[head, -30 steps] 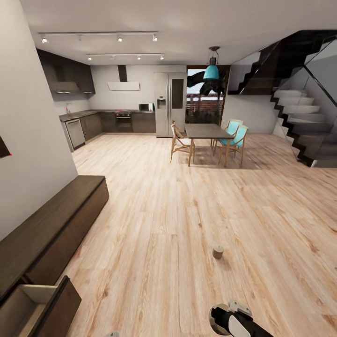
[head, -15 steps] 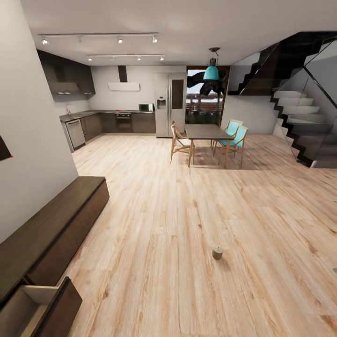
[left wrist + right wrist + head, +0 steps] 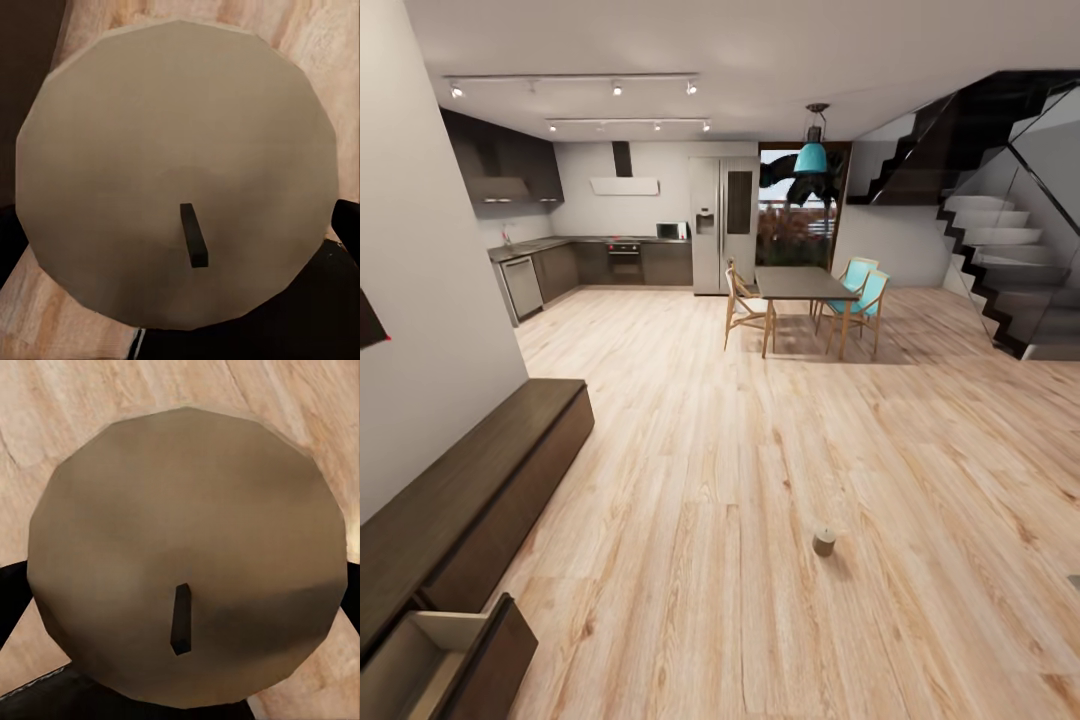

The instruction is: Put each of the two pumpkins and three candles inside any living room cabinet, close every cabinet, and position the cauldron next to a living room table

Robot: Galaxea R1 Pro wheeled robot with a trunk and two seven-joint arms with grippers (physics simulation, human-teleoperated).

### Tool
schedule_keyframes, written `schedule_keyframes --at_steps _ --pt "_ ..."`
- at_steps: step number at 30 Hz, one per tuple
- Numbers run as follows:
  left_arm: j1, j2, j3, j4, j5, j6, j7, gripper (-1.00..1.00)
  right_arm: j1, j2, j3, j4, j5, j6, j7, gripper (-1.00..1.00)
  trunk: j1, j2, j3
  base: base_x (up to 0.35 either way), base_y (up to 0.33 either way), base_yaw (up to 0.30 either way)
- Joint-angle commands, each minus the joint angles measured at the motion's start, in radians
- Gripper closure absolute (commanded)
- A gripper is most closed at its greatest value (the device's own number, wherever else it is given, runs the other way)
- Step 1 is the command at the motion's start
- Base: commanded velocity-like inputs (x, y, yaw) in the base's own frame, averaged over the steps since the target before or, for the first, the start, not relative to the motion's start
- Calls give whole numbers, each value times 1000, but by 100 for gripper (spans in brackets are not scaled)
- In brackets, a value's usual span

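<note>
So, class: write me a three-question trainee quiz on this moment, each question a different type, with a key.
1. True or false: the cabinet has a drawer standing open.
2. Where is the loose candle? A) on the dining table B) on the floor C) in the drawer
3. What does each wrist view show close up between dark jaws?

Key: 1 true; 2 B; 3 a candle top with wick, left candle, right candle.

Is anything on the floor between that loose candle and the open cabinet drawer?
Nothing visible. The candle stands alone on bare wood floor, and the stretch to the open drawer of the cabinet shows no obstacle.
</note>
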Motion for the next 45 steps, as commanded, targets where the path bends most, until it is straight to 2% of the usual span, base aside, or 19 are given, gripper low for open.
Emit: schedule_keyframes --at_steps 1,3,6,10,15,25,31,36,45 --pt "7 9 -26 -2 1 -1 -7 100 0 0 7 6 -3 -14 11 100 -4 6 2 0 0 0" --pt "20 20 -42 -2 2 -2 -22 100 2 0 8 10 -3 -34 27 100 -12 20 8 0 0 0" --pt "39 24 -49 -2 2 -15 -28 100 3 1 7 12 -4 -54 32 100 -23 41 18 0 0 0" --pt "67 26 -51 -2 2 -34 -29 100 3 3 7 13 -8 -89 33 100 -38 69 30 0 0 0" --pt "89 26 -51 -2 3 -38 -30 100 3 4 6 15 -13 -98 32 100 -58 104 46 0 0 0" --pt "92 26 -50 -4 14 -39 -28 100 3 5 2 15 -22 -94 28 100 -58 104 46 0 0 24" --pt "92 15 -50 -13 4 -48 -29 100 3 5 2 15 -22 -92 25 100 -58 104 46 0 0 259" --pt "92 11 -50 -6 5 -85 -29 100 3 6 2 15 -22 -91 24 100 -58 104 46 -6 -9 286" --pt "93 2 -50 -5 6 -89 -29 100 3 6 2 15 -22 -90 22 100 -58 104 46 -55 -68 289"
